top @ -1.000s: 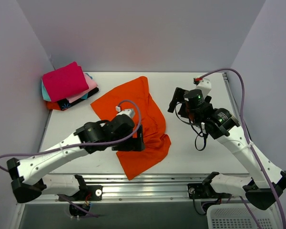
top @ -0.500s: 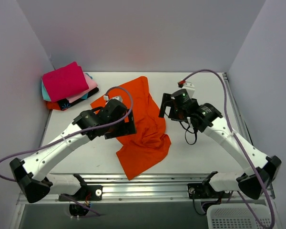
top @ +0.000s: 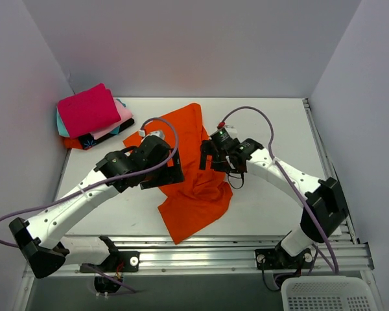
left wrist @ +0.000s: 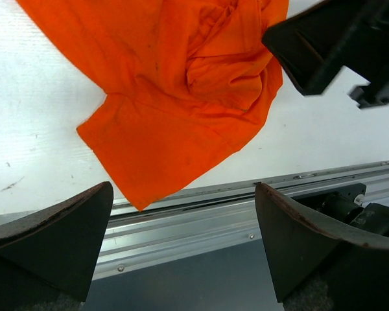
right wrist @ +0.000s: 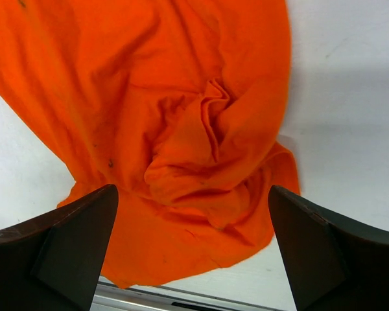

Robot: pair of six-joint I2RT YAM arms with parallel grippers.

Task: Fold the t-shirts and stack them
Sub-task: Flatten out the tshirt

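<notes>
One bright orange t-shirt [top: 194, 201] lies rumpled, bunched at its middle.

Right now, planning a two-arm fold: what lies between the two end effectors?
Only the crumpled orange shirt, between left end effector and right end effector, seen in the top view.

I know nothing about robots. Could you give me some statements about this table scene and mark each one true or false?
1. The orange t-shirt lies crumpled and unfolded. True.
2. The left gripper is clamped on cloth. False: it is open and holds nothing.
3. A magenta t-shirt tops the folded stack in the far left corner. True.
4. The right gripper hangs over that stack. False: it is open above the orange t-shirt.
</notes>
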